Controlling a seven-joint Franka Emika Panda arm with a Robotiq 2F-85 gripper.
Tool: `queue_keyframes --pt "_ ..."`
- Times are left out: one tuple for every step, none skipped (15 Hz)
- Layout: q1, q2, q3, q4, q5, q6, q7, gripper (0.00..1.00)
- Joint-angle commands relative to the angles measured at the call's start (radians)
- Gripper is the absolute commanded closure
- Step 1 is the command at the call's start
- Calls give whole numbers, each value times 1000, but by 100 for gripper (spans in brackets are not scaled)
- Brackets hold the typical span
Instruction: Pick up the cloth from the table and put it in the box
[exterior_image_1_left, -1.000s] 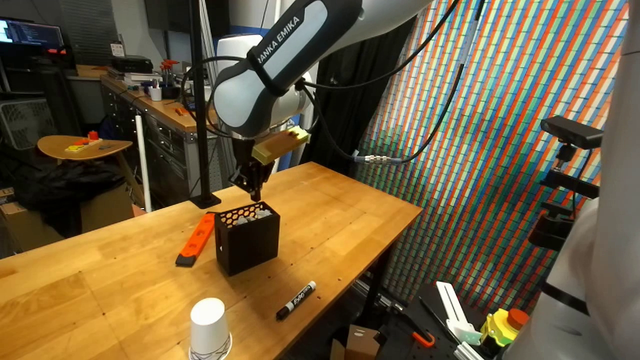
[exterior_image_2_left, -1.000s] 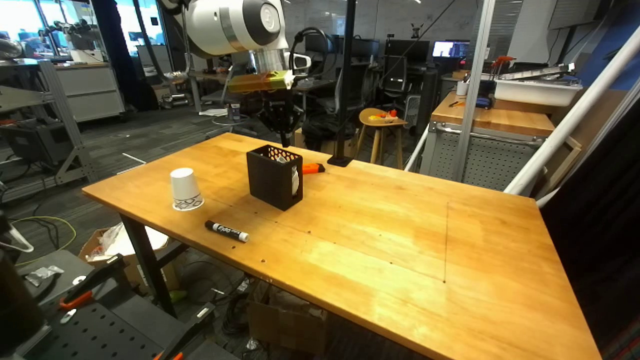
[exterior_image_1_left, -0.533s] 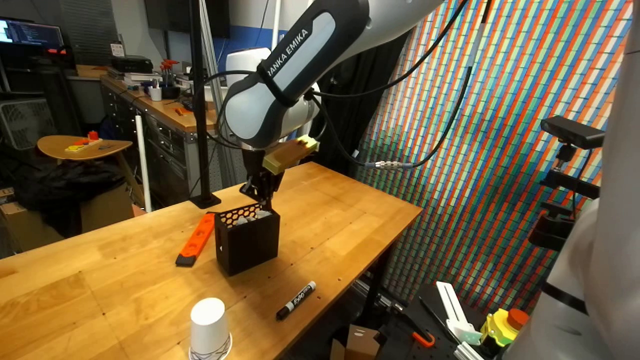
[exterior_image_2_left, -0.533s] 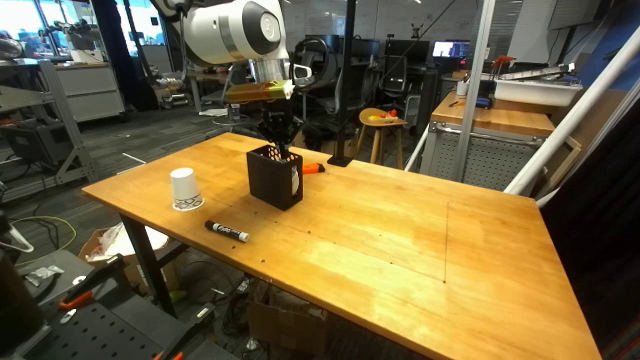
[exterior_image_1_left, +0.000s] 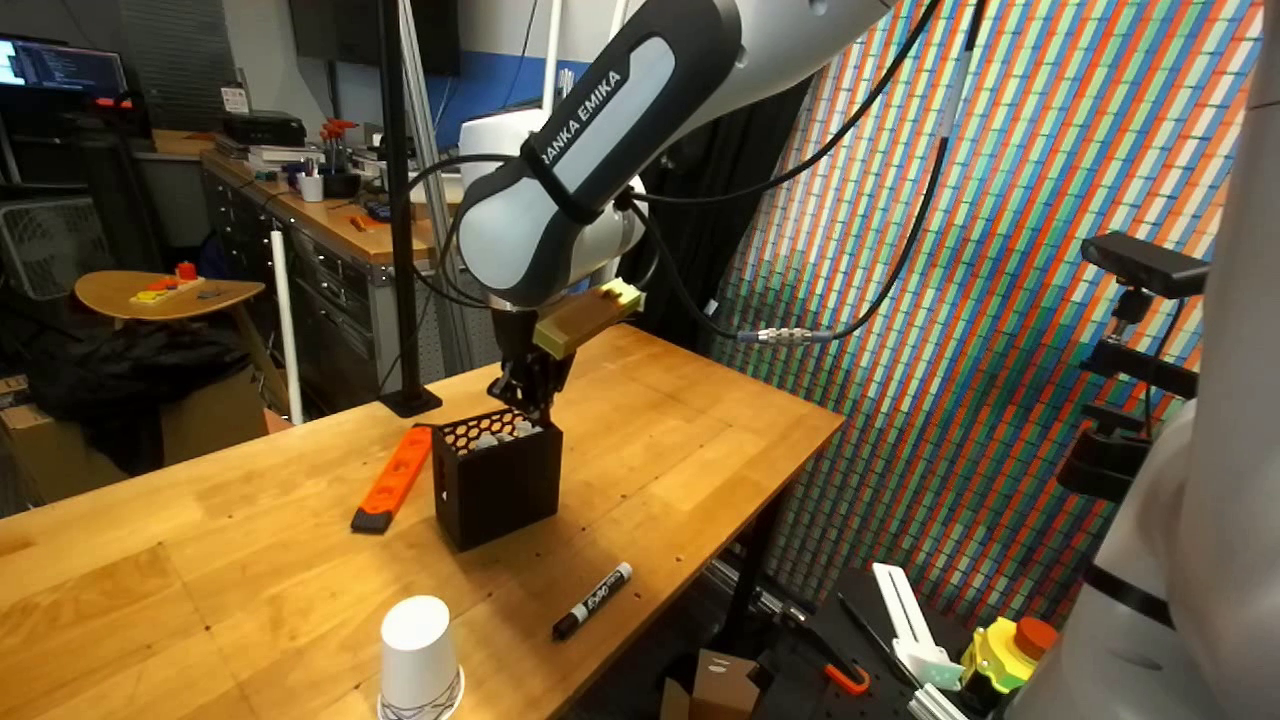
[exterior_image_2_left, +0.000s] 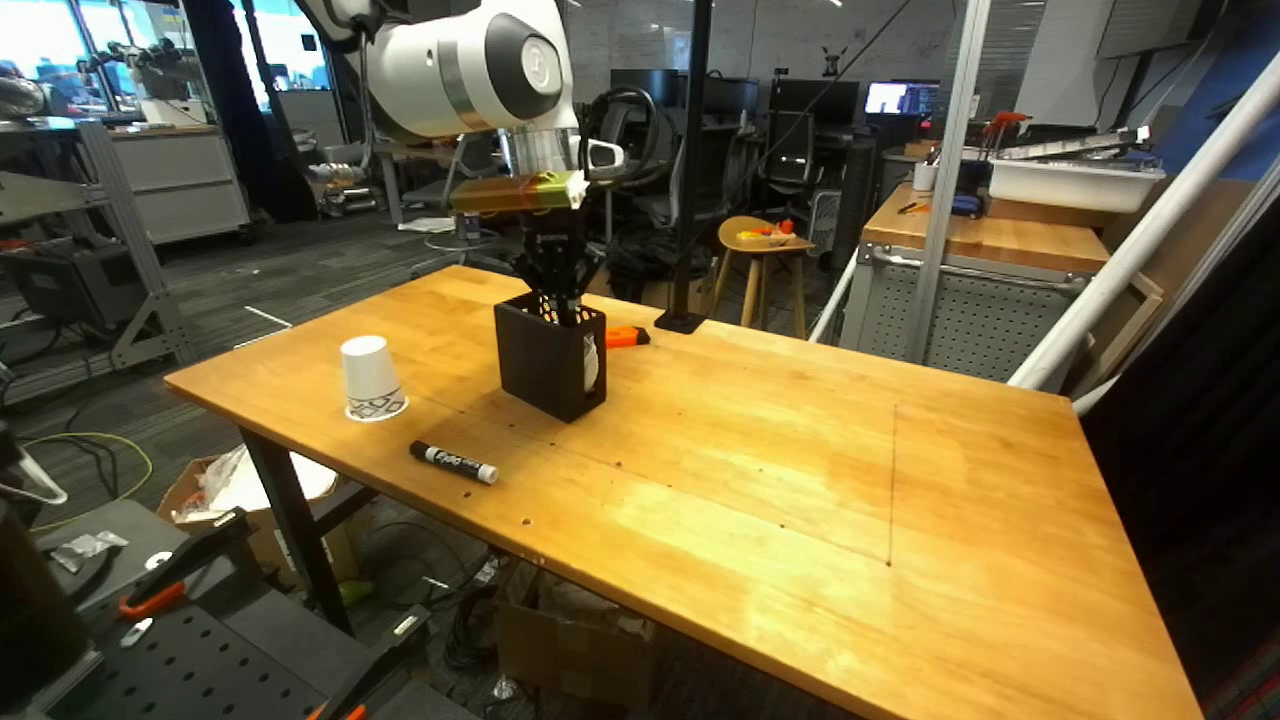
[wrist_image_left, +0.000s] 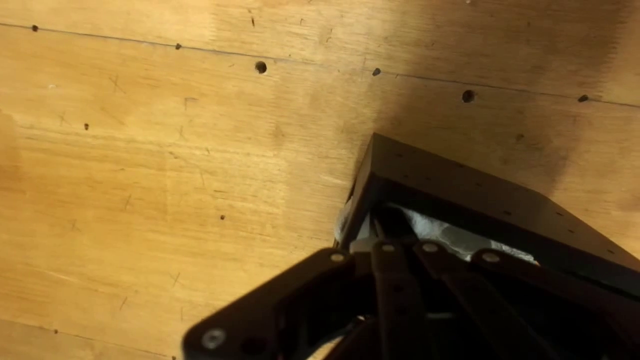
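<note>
The black box (exterior_image_1_left: 500, 490) stands upright on the wooden table (exterior_image_1_left: 680, 440); it also shows in an exterior view (exterior_image_2_left: 545, 360) and in the wrist view (wrist_image_left: 475, 192). The pale grey-white cloth (exterior_image_1_left: 487, 440) lies crumpled inside it. Some cloth shows through the side opening (exterior_image_2_left: 590, 362), and more shows inside the box in the wrist view (wrist_image_left: 429, 226). My gripper (exterior_image_1_left: 543, 414) points down at one end of the box, fingertips inside the rim (exterior_image_2_left: 566, 312). Its fingers (wrist_image_left: 390, 222) are together against the cloth. Their very tips are dark and partly hidden; I see no cloth pinched between them.
An orange tool with a black end (exterior_image_1_left: 393, 480) lies beside the box. A white paper cup (exterior_image_1_left: 417, 650) stands upside down near it. A black marker (exterior_image_1_left: 592, 602) lies near the table edge. A black post (exterior_image_1_left: 410, 400) stands at the table's far edge.
My gripper has come down from above the box until its fingertips are inside the rim. The box has shifted very slightly. The fingers stay together.
</note>
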Motion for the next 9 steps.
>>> queue_keyframes --pt "4 -8 11 -4 9 10 -19 100" --pt "5 -5 13 -2 10 10 -20 100" --pt "6 -3 16 0 10 10 -21 100" --pt "6 2 18 3 12 10 -24 100" --pt "6 5 19 4 12 11 -25 100" --pt "5 9 19 6 12 15 -28 100" --pt "4 13 19 8 11 18 -31 100" --pt "2 18 17 12 9 21 -34 100" --pt "1 24 16 16 9 23 -39 100"
